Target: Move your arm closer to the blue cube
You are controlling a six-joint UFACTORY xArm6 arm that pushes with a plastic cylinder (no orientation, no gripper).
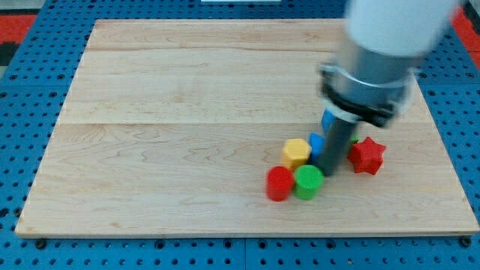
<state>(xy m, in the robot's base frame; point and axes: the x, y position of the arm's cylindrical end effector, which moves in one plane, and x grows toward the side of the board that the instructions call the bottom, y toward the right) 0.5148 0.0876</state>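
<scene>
A blue block [316, 142], only partly seen, sits right of the board's middle, mostly hidden behind my rod; its shape cannot be made out. Another bit of blue [328, 118] shows just above it beside the rod. My tip [328, 172] rests on the board just below and right of the blue block, close to or touching it. A yellow block [297, 152] lies left of the blue one. A green cylinder [308, 181] sits just left of my tip, with a red cylinder [279, 183] beside it. A red star-shaped block [367, 155] lies right of the rod.
The wooden board [187, 112] lies on a blue pegboard surface [22, 112]. The arm's white and grey body [382, 52] hangs over the board's upper right and hides that corner.
</scene>
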